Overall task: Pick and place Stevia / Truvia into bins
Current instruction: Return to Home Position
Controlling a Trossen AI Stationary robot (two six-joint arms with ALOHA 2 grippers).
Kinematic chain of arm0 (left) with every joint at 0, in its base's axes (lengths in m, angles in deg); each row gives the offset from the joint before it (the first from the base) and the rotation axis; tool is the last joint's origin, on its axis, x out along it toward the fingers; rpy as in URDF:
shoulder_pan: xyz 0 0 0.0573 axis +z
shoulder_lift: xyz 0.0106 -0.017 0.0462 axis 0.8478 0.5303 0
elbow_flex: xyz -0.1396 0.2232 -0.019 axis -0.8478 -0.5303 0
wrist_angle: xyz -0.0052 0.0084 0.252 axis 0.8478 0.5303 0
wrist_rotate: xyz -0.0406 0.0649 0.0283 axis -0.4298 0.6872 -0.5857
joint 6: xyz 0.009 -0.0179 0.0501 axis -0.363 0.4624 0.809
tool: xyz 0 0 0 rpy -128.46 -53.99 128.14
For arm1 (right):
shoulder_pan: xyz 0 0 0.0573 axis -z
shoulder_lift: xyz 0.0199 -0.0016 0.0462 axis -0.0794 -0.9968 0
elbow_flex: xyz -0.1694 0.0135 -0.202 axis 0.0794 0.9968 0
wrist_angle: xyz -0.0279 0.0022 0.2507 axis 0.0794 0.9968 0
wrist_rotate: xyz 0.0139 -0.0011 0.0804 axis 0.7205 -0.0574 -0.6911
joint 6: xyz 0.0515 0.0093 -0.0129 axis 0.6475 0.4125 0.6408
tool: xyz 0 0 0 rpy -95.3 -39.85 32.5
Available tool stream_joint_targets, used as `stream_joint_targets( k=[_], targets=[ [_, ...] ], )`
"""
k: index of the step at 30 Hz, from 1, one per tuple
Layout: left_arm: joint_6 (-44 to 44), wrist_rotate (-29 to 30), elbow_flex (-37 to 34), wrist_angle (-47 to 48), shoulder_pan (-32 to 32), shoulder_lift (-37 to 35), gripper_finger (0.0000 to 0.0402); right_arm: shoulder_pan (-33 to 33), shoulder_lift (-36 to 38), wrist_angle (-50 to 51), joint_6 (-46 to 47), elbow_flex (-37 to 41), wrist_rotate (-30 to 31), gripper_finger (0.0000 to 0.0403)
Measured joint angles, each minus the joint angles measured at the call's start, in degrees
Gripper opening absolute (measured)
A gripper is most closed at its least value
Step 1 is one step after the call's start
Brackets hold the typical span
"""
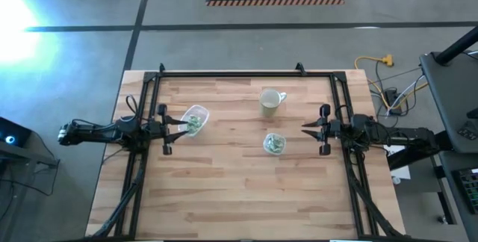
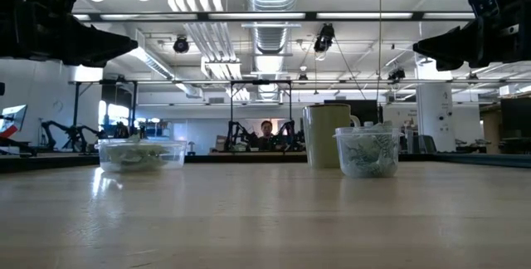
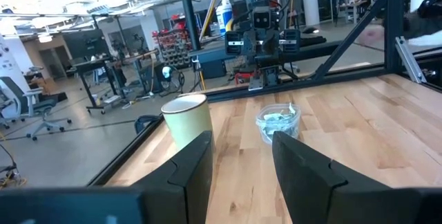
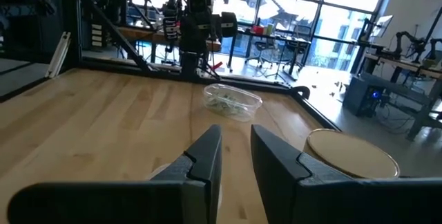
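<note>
Homing step. My left claw (image 1: pixel 179 128) hangs beside wide bin (image 2: pixel 142 143), parted, empty. My right claw (image 1: pixel 308 128) is narrowly parted, empty. Stevia packets (image 1: pixel 274 145) fill wide bin and small cup (image 2: pixel 366 132). Next: park arms, no grasp.

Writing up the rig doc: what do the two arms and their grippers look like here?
The left arm and the right arm match: near-black, slim jointed links. The left gripper and the right gripper each have a bulkier dark body ending in two fingers. Up close, the fingers are matte black, broad and flat-sided, tapering to blunt tips. Loose black cables loop off both arms; no markings that I can make out.
</note>
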Motion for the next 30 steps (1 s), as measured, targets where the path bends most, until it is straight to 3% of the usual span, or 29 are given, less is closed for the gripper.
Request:
stream_joint_targets(
  k=[30],
  targets=[
    [0.00,0.02,0.00,0.00,0.00,-0.02,0.0135,0.00,0.00,0.00,-0.65,0.00,0.02,0.0068]
  ],
)
